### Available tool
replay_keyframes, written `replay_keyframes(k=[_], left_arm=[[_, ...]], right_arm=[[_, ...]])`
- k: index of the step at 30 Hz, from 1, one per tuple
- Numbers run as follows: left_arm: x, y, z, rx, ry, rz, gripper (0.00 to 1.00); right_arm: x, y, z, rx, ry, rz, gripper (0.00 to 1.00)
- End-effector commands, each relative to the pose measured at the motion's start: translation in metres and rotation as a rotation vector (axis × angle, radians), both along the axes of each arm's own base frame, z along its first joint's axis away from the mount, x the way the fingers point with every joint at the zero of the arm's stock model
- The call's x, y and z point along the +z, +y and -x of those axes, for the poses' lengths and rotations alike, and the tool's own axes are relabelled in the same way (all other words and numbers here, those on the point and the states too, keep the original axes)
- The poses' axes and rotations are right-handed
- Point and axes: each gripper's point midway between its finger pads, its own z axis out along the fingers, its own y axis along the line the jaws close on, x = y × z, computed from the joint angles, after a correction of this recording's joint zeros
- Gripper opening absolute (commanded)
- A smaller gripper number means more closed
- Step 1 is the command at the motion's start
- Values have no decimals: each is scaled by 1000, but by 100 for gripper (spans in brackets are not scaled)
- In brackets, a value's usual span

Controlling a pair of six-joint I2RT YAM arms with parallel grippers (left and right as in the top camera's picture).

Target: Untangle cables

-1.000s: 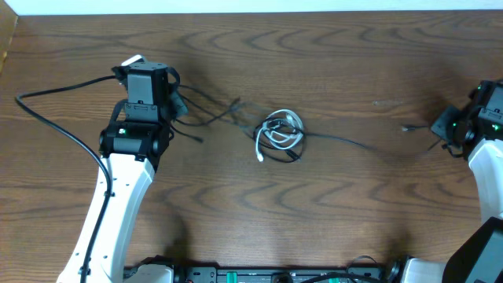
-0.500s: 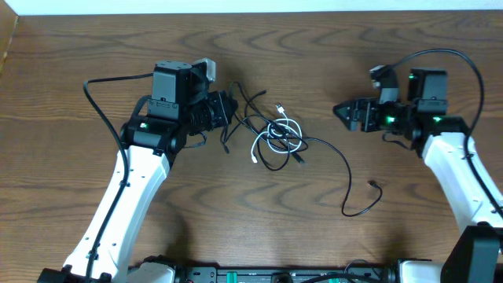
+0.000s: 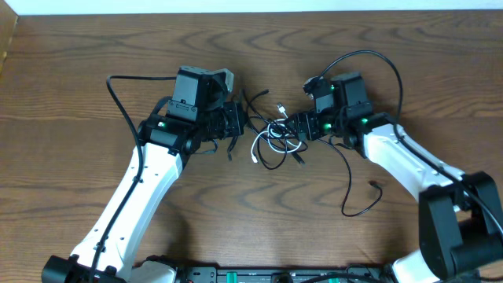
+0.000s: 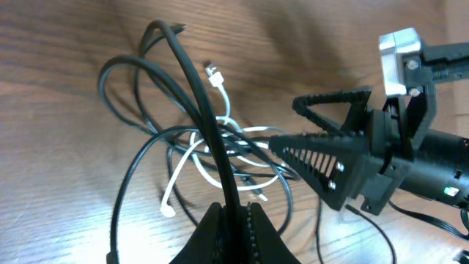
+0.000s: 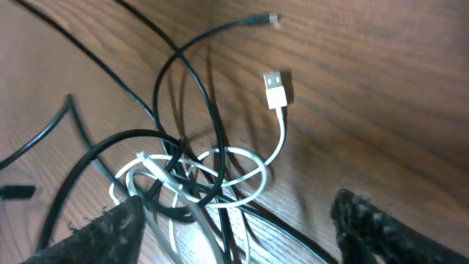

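The cables form a tangle at the table's middle: thin black cords wound round a white cord. My left gripper sits at the tangle's left edge, shut on a black cord that arches up from its jaws. My right gripper is at the tangle's right edge, open. Its fingers straddle the white loops with nothing pinched. The white cord's USB plug lies free on the wood. In the left wrist view the right gripper faces the knot.
One black cord trails from the tangle in a loose loop to the right, ending in a small plug. Thick black arm wires arc over the table behind each arm. The wooden table's far edge runs along the top.
The right arm has swung in from the far right to the tangle, its jaws now wide open. The left arm moved right with its cord. The stretched black cord now lies slack.
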Motion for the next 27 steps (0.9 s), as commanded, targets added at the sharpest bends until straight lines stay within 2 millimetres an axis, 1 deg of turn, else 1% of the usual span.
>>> replay_keyframes(k=[1, 2, 3, 4, 5, 6, 9, 11, 12, 13, 14, 15, 16, 17, 19, 20, 21, 22, 23, 25, 26, 27], left_arm=[[-11, 10, 0, 25, 11, -74, 8], [-12, 12, 0, 29, 12, -80, 8], [-12, 13, 0, 34, 10, -86, 8], [-12, 13, -1, 34, 9, -86, 8], [-12, 13, -1, 35, 9, -88, 8], [-12, 14, -1, 38, 8, -91, 8], [-12, 14, -1, 38, 8, -91, 8], [-14, 17, -2, 49, 6, -107, 8], [-14, 19, -3, 58, 6, -118, 7], [-16, 23, -3, 72, 7, -140, 8], [-20, 31, -4, 96, 11, -179, 8], [-23, 35, -4, 110, 15, -201, 7], [-24, 37, -4, 115, 18, -211, 8], [-26, 40, -3, 123, 23, -226, 8], [-27, 42, -3, 129, 26, -237, 8], [-27, 42, -3, 131, 25, -239, 8], [-27, 44, -4, 136, 24, -246, 8], [-28, 47, -4, 146, 21, -261, 8], [-29, 53, -5, 165, 19, -292, 8], [-31, 63, -5, 196, 17, -342, 8], [-33, 75, -6, 231, 13, -401, 8], [-34, 86, -6, 263, 7, -454, 8]], right_arm=[[-11, 9, -2, -44, 65, -34, 61], [-12, 10, 0, -43, 76, -41, 52], [-11, 13, 2, -26, 85, -59, 40], [-8, 19, 6, 1, 98, -90, 31], [-6, 22, 9, 15, 108, -111, 18], [-5, 23, 10, 20, 109, -116, 1], [-1, 23, 8, 25, 97, -131, 1], [33, 16, -7, 5, 20, -159, 1], [45, 14, -12, -1, -8, -167, 1], [77, 5, -24, -28, -85, -179, 1], [128, -25, -46, -149, -225, -133, 1], [161, -53, -57, -260, -319, -79, 1], [176, -66, -61, -312, -360, -55, 1], [202, -91, -65, -410, -432, -13, 1], [236, -132, -63, -564, -525, 46, 1], [246, -147, -60, -612, -552, 60, 1], [249, -154, -59, -632, -559, 68, 1], [254, -166, -56, -667, -569, 80, 1], [256, -186, -52, -727, -568, 113, 1], [252, -209, -47, -802, -550, 162, 1], [244, -231, -42, -894, -515, 202, 1], [239, -246, -38, -955, -489, 229, 1]])
